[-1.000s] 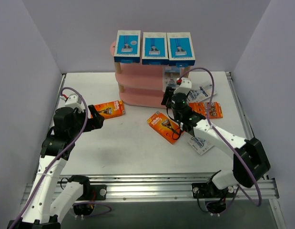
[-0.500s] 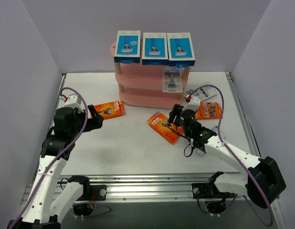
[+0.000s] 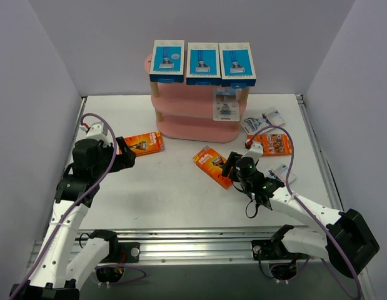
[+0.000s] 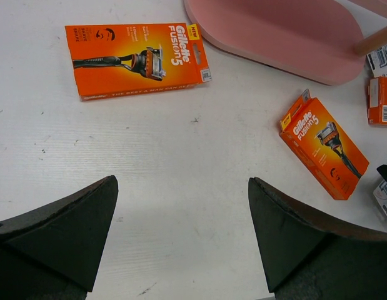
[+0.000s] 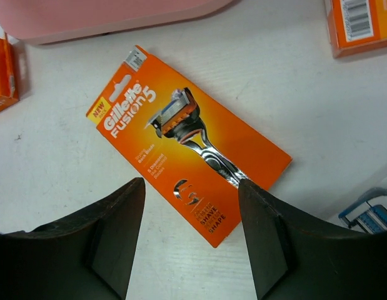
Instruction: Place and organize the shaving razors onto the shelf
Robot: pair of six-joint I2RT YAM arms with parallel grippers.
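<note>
Razors are partly shelved. Three blue boxes stand in a row along the top board of the pink shelf, and a shelved blister pack stands at the right end of the middle tier. Five packs lie flat on the table:
- a left orange card
- a centre orange card
- a right orange card
- a far blister pack just off the shelf's right end
- a near blister pack beside the right arm

A second ago the right gripper was up against the middle tier. It has since drawn back toward the front and now hangs over the centre orange card. Its wrist view shows that card lying diagonally between the spread fingers, which are roughly half open and hold nothing. So the blister delivery looks finished, and this card is probably the next pick; it lies flat, so lifting an edge may be awkward.

The left gripper has not shifted. It hangs spread wide and empty above bare table, with the left orange card lying ahead of it.
</note>
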